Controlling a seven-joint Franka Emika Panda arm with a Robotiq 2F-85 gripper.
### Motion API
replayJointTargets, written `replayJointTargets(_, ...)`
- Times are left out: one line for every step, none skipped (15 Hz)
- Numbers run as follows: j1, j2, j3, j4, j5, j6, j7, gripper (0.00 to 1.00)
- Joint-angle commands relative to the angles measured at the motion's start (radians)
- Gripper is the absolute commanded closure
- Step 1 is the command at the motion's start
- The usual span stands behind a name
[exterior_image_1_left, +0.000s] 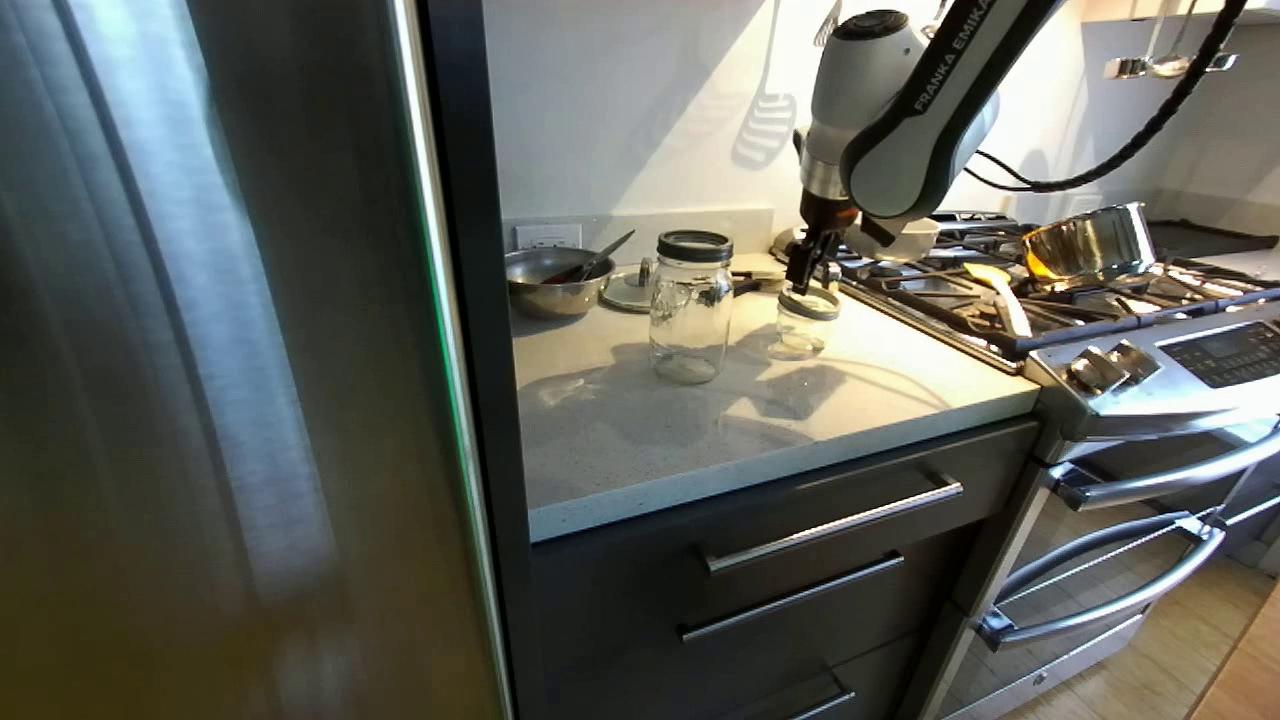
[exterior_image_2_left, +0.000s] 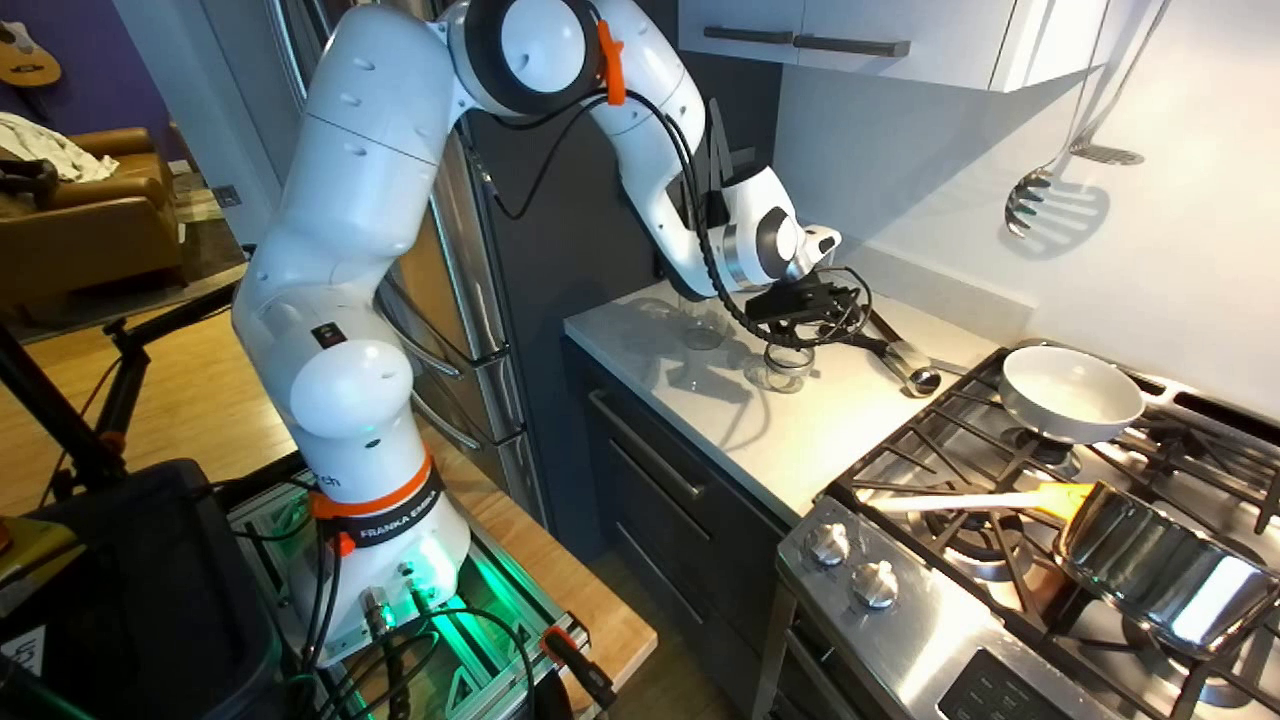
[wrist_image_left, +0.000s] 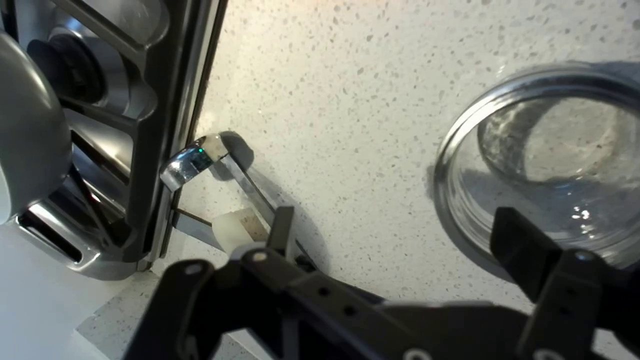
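My black gripper (wrist_image_left: 395, 220) is open and holds nothing. A small clear glass jar with a dark ring at its mouth (exterior_image_1_left: 808, 325) stands upright on the counter below it. The jar also shows in an exterior view (exterior_image_2_left: 788, 370) and at the right of the wrist view (wrist_image_left: 550, 175). There one fingertip overlaps the jar's rim; I cannot tell if they touch. The other fingertip is over a metal utensil (wrist_image_left: 250, 190). In an exterior view the gripper (exterior_image_1_left: 805, 270) is just above the small jar. A taller glass jar with a dark ring (exterior_image_1_left: 690, 320) stands beside it.
The gas stove (exterior_image_2_left: 960, 470) adjoins the counter (exterior_image_1_left: 620, 470). On it are a white pot (exterior_image_2_left: 1070, 390), a tilted steel pot (exterior_image_2_left: 1170, 575) and a yellow-headed spatula (exterior_image_2_left: 990, 500). A steel bowl (exterior_image_1_left: 555, 290) and glass lid (exterior_image_1_left: 628, 290) stand behind the tall jar. A fridge (exterior_image_1_left: 250, 400) borders the counter.
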Motion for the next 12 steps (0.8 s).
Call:
replayJointTargets(-0.015, -0.005, 0.005, -0.007, 0.045, 0.014, -0.045, 0.0)
replayJointTargets(-0.018, -0.009, 0.009, -0.009, 0.053, 0.007, -0.055, 0.0)
replayJointTargets(-0.02, -0.012, 0.011, -0.009, 0.063, -0.002, -0.065, 0.0)
replayJointTargets(-0.02, -0.013, 0.011, -0.009, 0.07, -0.003, -0.072, 0.0)
replayJointTargets(-0.02, -0.015, 0.012, -0.01, 0.077, 0.0, -0.08, 0.0)
replayJointTargets(-0.02, -0.019, 0.012, -0.012, 0.084, 0.003, -0.085, 0.0)
replayJointTargets(-0.02, -0.021, 0.013, -0.013, 0.091, 0.007, -0.09, 0.0)
replayJointTargets(-0.019, -0.024, 0.014, -0.013, 0.098, 0.014, -0.092, 0.0)
replayJointTargets(-0.023, -0.026, 0.02, -0.013, 0.108, 0.019, -0.099, 0.0)
replayJointTargets(-0.024, -0.027, 0.024, -0.012, 0.118, 0.021, -0.104, 0.0)
replayJointTargets(-0.023, -0.027, 0.027, -0.012, 0.126, 0.016, -0.111, 0.0)
replayJointTargets(-0.024, -0.026, 0.031, -0.01, 0.136, 0.005, -0.122, 0.0)
